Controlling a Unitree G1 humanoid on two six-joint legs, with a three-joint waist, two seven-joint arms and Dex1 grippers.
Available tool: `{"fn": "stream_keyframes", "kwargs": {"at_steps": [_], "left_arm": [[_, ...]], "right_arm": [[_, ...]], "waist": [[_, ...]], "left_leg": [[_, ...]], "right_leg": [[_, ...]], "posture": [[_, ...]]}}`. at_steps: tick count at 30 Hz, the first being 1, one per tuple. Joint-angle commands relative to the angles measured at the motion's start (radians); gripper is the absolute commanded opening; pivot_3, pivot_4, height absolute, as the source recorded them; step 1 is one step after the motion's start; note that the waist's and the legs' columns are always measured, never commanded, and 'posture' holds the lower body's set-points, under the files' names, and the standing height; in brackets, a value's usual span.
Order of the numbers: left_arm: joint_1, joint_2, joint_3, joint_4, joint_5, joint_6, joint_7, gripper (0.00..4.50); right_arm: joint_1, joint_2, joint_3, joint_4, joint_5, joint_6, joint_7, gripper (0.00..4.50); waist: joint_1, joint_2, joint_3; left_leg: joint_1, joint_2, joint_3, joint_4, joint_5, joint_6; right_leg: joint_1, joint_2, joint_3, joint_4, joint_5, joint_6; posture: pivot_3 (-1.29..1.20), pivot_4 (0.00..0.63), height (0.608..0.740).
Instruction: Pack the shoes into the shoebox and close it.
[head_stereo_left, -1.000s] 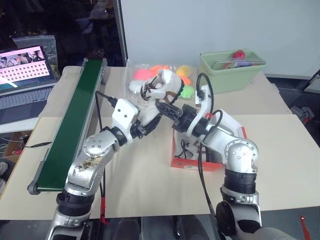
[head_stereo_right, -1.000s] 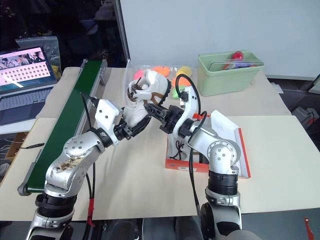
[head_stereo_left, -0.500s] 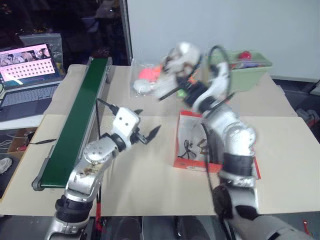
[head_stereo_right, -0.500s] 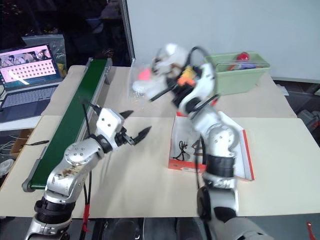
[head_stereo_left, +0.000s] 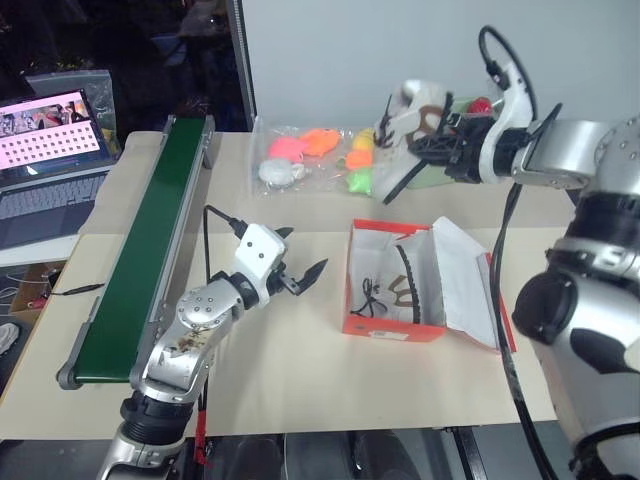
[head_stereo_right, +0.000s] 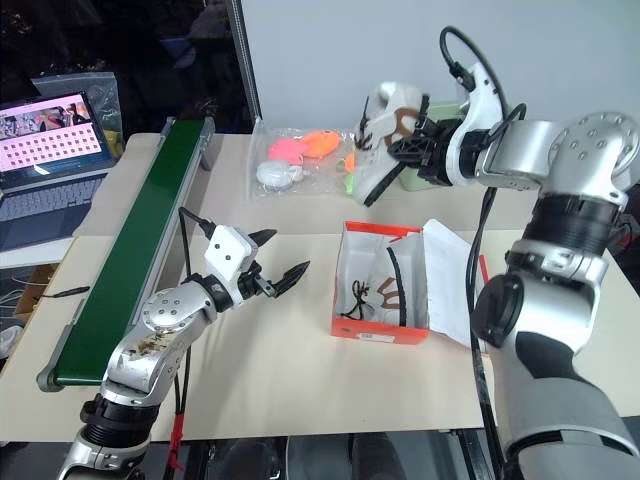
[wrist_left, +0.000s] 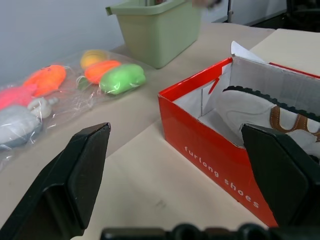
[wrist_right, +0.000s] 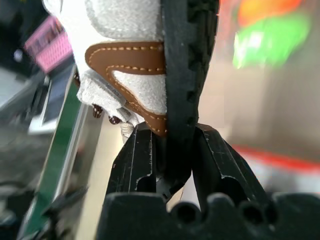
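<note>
1. Currently the right hand (head_stereo_left: 425, 150) is raised at the far right of the scene, above the surface (head_stereo_left: 300, 380), fingers pinched on the dark sole edge of one shoe (head_stereo_left: 405, 135). The wrist view shows the sole clamped between the two black fingers (wrist_right: 137, 160).
2. Held shoe hangs with toe down and tilted toward the near left, heel uppermost, in front of the pale green bin (head_stereo_right: 415, 175).
3. Second shoe (head_stereo_left: 405, 290) already lies inside the shoebox (head_stereo_left: 390, 325), along the box's left side, on its side with its sole toward the lid.
4. Shoebox sits open at centre of the surface, long axis running near to far; its hinged lid (head_stereo_left: 465, 285) is folded out to the right.
5. Left hand (head_stereo_left: 298, 272) hovers just left of the box, fingers spread wide, holding nothing.
6. Key relation: the box lies near and left of the held shoe, below it. Free space in the box appears to be on its right side. Judgement: the right arm must lower the shoe toward the near left and turn its long axis parallel to the box.
7. Clear bag of soft toys (head_stereo_left: 320, 155) rests far left of the box, clear of that path.
</note>
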Motion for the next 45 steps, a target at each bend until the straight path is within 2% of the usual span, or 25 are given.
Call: {"fn": "stream_keyframes", "kwargs": {"at_steps": [1, 6, 10, 25, 33, 45], "left_arm": [[0.024, 0.036, -0.016, -0.032, 0.024, -0.125, -0.061, 4.47], [0.071, 0.111, 0.008, -0.054, 0.009, -0.218, -0.149, 4.47], [0.098, 0.165, 0.032, -0.035, -0.006, -0.263, -0.214, 4.47], [0.121, 0.186, 0.037, -0.05, 0.014, -0.274, -0.22, 4.47], [0.12, 0.193, 0.043, -0.064, 0.018, -0.265, -0.214, 4.47], [0.11, 0.181, 0.037, -0.076, 0.012, -0.25, -0.206, 4.47]], "right_arm": [[0.025, -0.082, 0.189, 0.074, 0.142, 0.01, 0.03, 1.01], [0.138, -0.167, 0.431, 0.054, 0.349, 0.01, 0.061, 1.01], [0.169, -0.183, 0.536, 0.049, 0.437, 0.01, 0.065, 1.01], [0.191, -0.138, 0.632, 0.023, 0.498, 0.01, 0.072, 1.01], [0.22, -0.125, 0.647, -0.012, 0.46, 0.01, 0.087, 1.01], [0.347, -0.256, 0.632, -0.184, 0.215, 0.01, 0.222, 1.01]], "waist": [[0.002, 0.0, 0.0], [0.001, 0.001, 0.0], [-0.007, 0.003, 0.002], [0.0, 0.003, 0.002], [-0.001, 0.003, 0.002], [0.017, 0.003, 0.001]], "left_leg": [[-0.001, 0.0, 0.0, 0.0, 0.0, 0.0], [0.0, 0.0, 0.0, 0.0, 0.0, 0.001], [0.0, 0.0, 0.0, 0.001, 0.0, 0.001], [0.0, 0.001, 0.0, 0.001, 0.0, 0.001], [0.0, 0.001, 0.0, 0.001, 0.0, 0.001], [0.001, 0.0, 0.0, 0.001, 0.0, 0.001]], "right_leg": [[0.0, 0.0, 0.0, 0.0, 0.0, 0.0], [0.0, 0.0, 0.0, -0.002, 0.0, 0.0], [0.0, 0.0, 0.0, -0.001, 0.0, 0.0], [0.0, 0.001, 0.0, -0.001, 0.0, 0.0], [0.0, 0.001, 0.0, -0.001, 0.0, 0.0], [0.001, 0.0, 0.0, -0.001, 0.0, 0.001]], "posture": [[0.0, 0.15, 0.729], [0.0, 0.15, 0.729], [0.0, 0.15, 0.729], [0.0, 0.15, 0.729], [0.0, 0.15, 0.729], [0.0, 0.15, 0.729]]}}
